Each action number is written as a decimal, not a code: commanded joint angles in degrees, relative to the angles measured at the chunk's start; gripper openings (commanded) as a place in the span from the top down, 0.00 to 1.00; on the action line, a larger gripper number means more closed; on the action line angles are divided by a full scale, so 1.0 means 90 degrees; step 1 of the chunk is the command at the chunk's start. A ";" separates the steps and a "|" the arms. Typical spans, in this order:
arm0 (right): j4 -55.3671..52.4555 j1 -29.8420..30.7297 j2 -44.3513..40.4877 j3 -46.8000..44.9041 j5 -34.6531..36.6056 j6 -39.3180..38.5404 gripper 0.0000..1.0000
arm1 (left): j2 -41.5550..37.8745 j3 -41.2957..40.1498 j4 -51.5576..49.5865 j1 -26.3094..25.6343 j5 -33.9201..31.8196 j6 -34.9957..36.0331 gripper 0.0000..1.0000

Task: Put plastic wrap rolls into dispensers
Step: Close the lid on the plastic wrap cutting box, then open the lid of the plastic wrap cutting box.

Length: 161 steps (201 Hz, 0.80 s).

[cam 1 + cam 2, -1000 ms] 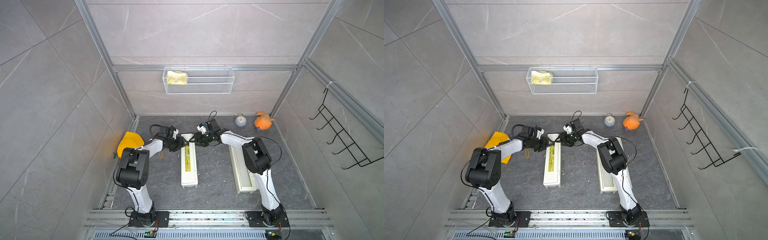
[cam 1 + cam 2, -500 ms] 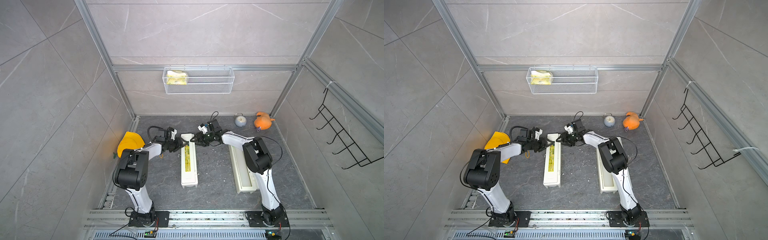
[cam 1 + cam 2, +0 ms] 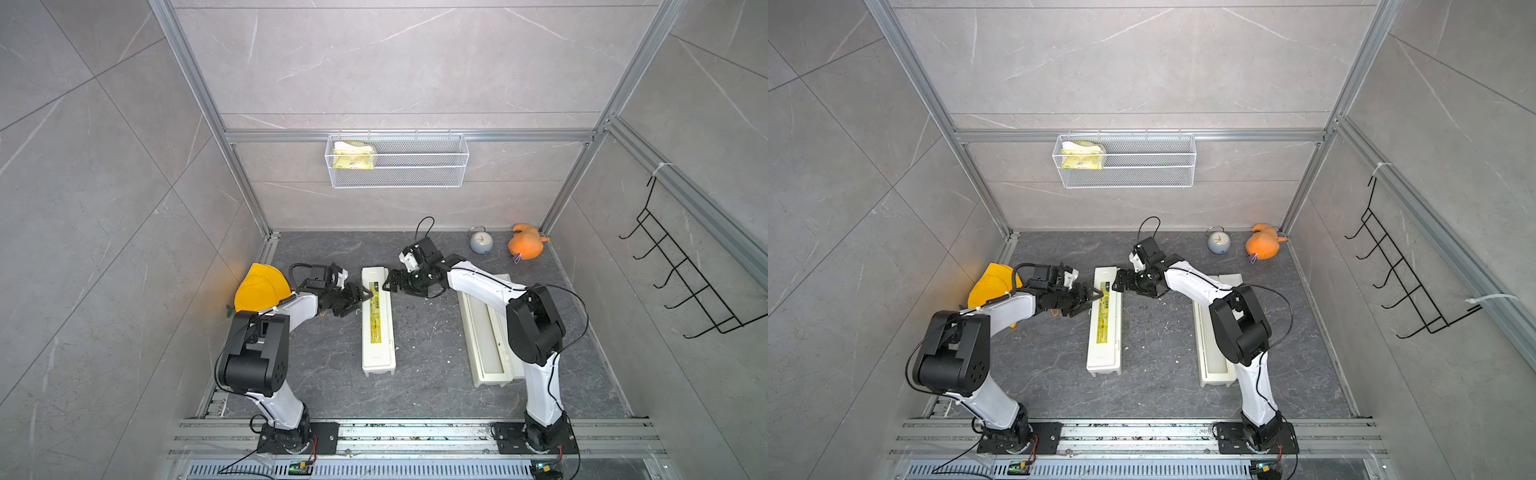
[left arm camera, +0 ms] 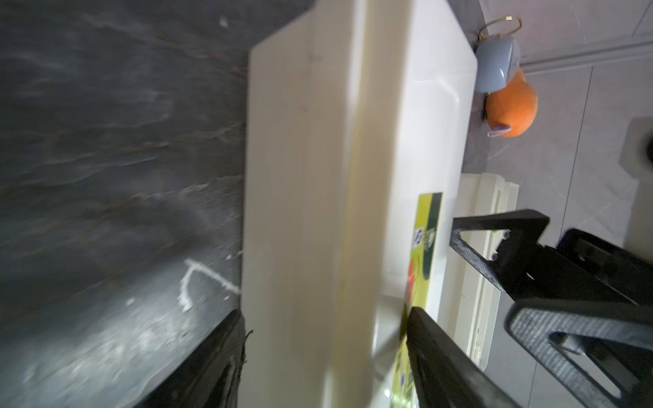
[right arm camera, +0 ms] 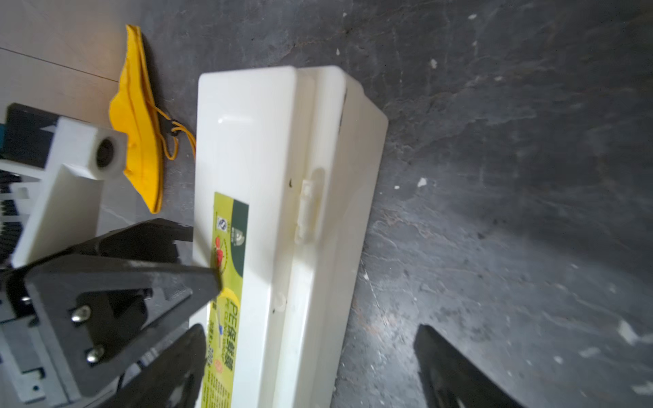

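the left arm [image 3: 257, 353] and right arm [image 3: 534, 328] have white link shells, bulky black joints, thin black cables [image 3: 587, 318] and black base plates [image 3: 328, 436]; black triangular jaws carry silver screws [image 5: 82, 312].

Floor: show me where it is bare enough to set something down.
Bare floor between the closed dispenser and the open dispenser, and along the front rail. Crowded: the closed dispenser's far end, where the left gripper and right gripper flank it; the clock and orange toy fill the back right corner.
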 commanded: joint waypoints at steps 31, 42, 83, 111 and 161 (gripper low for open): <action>-0.1740 0.0999 0.0134 0.1054 0.1870 -0.0005 0.00 | -0.1646 -0.0593 -0.0762 0.0559 -0.0384 -0.0397 0.34; -0.1887 0.1121 0.0233 0.1192 0.2088 0.0108 0.00 | -0.1773 -0.0903 -0.0644 0.0561 -0.0355 -0.0470 0.36; -0.2007 0.1407 0.0606 0.1513 0.2348 0.0493 0.00 | -0.1958 -0.1911 0.0302 0.0551 0.0034 -0.0882 0.37; -0.2105 0.1499 0.0906 0.1738 0.2353 0.0674 0.00 | -0.1960 -0.2341 0.1080 0.0551 0.0420 -0.1214 0.36; -0.1871 0.1580 0.1164 0.1895 0.2065 0.0869 0.00 | -0.1998 -0.2681 0.1717 0.0552 0.0789 -0.1453 0.35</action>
